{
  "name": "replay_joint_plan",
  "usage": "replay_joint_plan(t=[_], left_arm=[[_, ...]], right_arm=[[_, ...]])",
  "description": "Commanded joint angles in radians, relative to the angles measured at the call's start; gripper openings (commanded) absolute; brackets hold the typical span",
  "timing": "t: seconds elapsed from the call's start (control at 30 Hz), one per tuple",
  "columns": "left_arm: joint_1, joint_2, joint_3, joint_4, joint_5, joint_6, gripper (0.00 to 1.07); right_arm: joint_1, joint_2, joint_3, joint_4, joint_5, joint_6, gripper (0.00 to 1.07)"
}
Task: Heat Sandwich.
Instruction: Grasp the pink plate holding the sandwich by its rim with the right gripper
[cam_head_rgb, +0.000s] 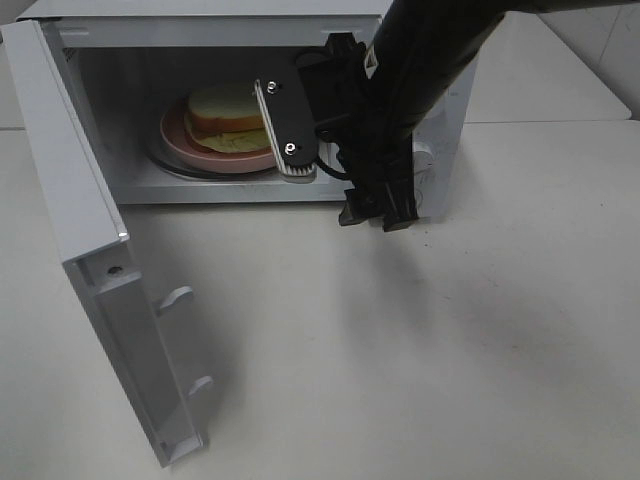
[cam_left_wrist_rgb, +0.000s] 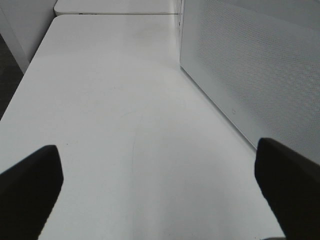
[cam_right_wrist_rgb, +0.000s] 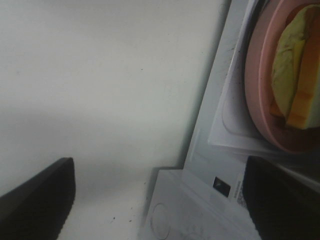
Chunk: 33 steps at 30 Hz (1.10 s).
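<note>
The sandwich, pale bread with a yellow and pinkish layer, lies on a round pink plate inside the open white microwave. My right gripper is open and empty at the microwave's mouth, just right of the plate, with one finger at the opening. The right wrist view shows the gripper spread wide, with the plate and the sandwich off to one side. My left gripper is open and empty over the table; it is out of the exterior view.
The microwave door stands swung open at the left, reaching over the white table. The control knob shows on the microwave's front. In the left wrist view the outer face of the microwave's open door stands close by.
</note>
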Motion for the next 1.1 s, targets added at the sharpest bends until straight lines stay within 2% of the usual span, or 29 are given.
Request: replay_joint_plan(t=[0.03,0.57,1.1], left_arm=[[0.003,-0.027,0.004,-0.007,-0.016,0.0,1.01],[0.003,-0.027,0.004,-0.007,-0.016,0.0,1.01],[0.003,-0.027,0.004,-0.007,-0.016,0.0,1.01]], right_arm=[[0.007,0.031,-0.031,-0.003,-0.01,0.013,0.86],[0.005,0.233,-0.21,-0.004,-0.133,0.021,0.86],[-0.03,0.425,-0.405,-0.021,-0.123,0.044,0.84]])
